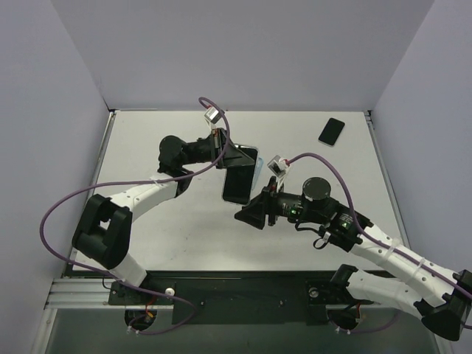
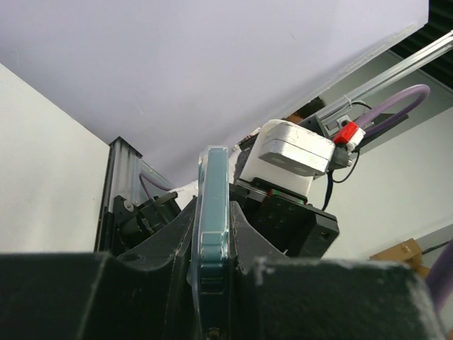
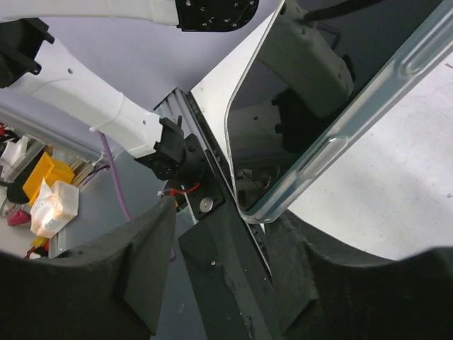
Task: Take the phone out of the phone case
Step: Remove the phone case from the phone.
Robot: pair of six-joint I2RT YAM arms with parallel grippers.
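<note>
Top external camera: the left arm reaches over mid-table, elbow bent. Its left gripper pinches the far end of the case, which is held clear of the table. The phone is seated inside, dark screen facing up toward the lens. The right arm stretches in from the near right corner. The right gripper sits just beside the phone's near end, fingers spread in a V; contact cannot be judged from here. Only this view shows a second phone, lying flat near the table's far right corner, well apart from both arms.

Left wrist camera: the case appears edge-on, a pale blue strip standing upright between the black left fingers, which press on both its faces. The phone's screen is hidden at this angle. Beyond the case's top is the white camera box on the right wrist, with a purple cable running from it.

Right wrist camera: the glossy screen fills the upper right, tilted and framed by the case's pale rim, cut off by the picture's top and right edges. Its lower corner dips between the right fingers, which stand wide apart. Whether the corner touches either pad is hard to make out. The left arm's white links cross the upper left.
</note>
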